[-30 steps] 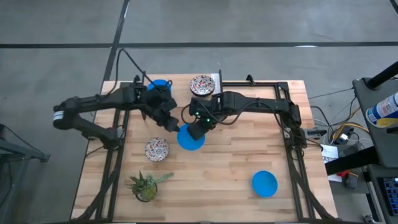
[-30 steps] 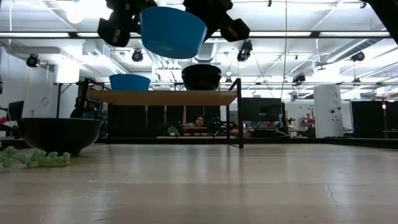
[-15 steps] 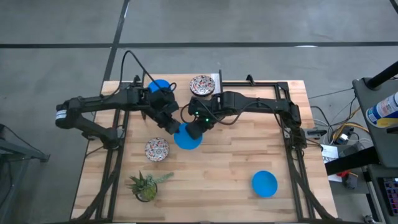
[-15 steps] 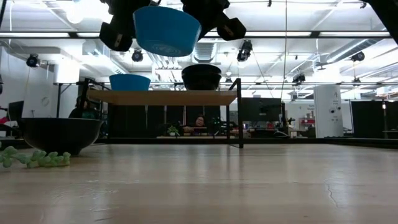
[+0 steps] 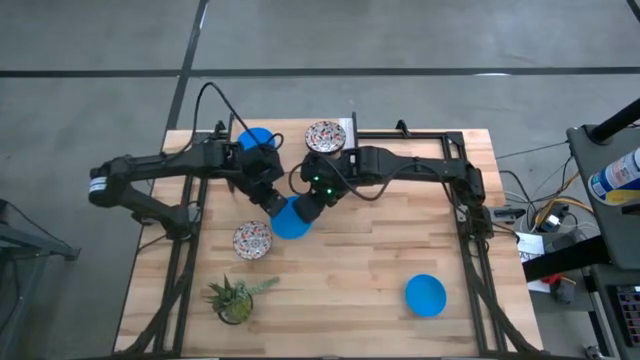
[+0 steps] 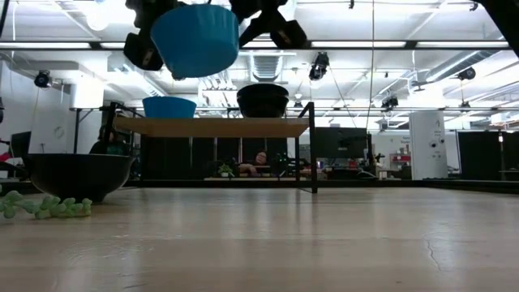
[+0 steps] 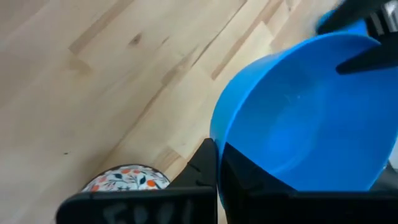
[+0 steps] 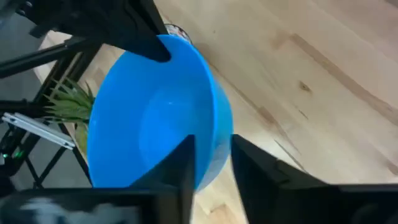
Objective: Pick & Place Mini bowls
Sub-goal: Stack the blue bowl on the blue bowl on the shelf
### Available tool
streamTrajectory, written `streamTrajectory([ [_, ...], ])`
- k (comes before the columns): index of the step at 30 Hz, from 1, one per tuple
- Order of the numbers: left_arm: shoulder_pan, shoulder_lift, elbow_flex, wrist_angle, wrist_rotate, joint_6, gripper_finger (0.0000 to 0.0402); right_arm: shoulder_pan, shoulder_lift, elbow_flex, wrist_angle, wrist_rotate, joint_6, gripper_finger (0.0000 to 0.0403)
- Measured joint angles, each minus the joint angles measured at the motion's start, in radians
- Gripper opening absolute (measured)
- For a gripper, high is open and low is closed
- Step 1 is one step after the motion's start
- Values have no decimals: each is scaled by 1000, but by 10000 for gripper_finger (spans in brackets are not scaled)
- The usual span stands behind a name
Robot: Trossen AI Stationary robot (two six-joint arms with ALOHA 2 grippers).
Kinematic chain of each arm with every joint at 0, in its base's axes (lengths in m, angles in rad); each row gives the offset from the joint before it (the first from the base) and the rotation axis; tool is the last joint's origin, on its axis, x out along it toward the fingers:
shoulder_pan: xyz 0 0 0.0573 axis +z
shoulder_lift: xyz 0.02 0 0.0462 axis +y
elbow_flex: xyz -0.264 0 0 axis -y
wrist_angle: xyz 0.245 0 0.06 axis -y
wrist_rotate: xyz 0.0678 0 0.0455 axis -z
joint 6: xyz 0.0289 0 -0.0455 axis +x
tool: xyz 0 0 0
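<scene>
Fingers of the right gripper [image 8: 208, 165] straddle the rim of a blue bowl [image 5: 290, 220], one inside the wall and one outside, opening around it, and from the opposite side the left gripper [image 5: 270, 205] has its own fingers [image 7: 208, 168] clamped over the same rim, so the bowl hangs between the two, well clear of the table [image 5: 380, 270]. That is the relation the coming move turns on: both grippers are at the bowl at once, the right one reaching in from the side away from the patterned bowl [image 5: 252, 240], the left one from the patterned bowl's side, and the open mouth is tipped rather than level, as the low view shows with the bowl [image 6: 195, 39] canted up near the ceiling lights. I'd judge this a handover in mid-air, and the right gripper is letting go first, leaving the left one to carry it on; a release by both would drop it. Compared with a second ago, the held bowl has drifted toward the patterned bowl and now sits just beside it from above, and in the low view it has slid sideways and tilted further. Outward from there, a second blue bowl [image 5: 257, 138] and another patterned one [image 5: 325, 135] rest on the raised shelf beyond, a third blue bowl [image 5: 425, 295] lies well apart from the patterned bowl toward the near right corner, and the potted plant [image 5: 235, 297] stands close on its near side.
</scene>
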Motion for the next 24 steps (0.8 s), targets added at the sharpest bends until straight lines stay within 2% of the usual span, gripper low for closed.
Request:
streamTrajectory([
  [5,-1,-36,2,4,-8,-25,0,-12,-27,0,-1,2,-36,179],
  [9,2,-87,4,5,-27,-79,0,-20,-82,0,-3,56,-75,211],
  [15,17,-173,5,-15,-109,-150,0,-24,-174,0,-16,220,-140,223],
  [20,75,-241,8,-62,-265,-201,0,-23,-233,0,-13,244,-180,224],
  [24,166,-261,20,-66,-280,-194,0,-23,-244,0,-13,246,-213,224],
])
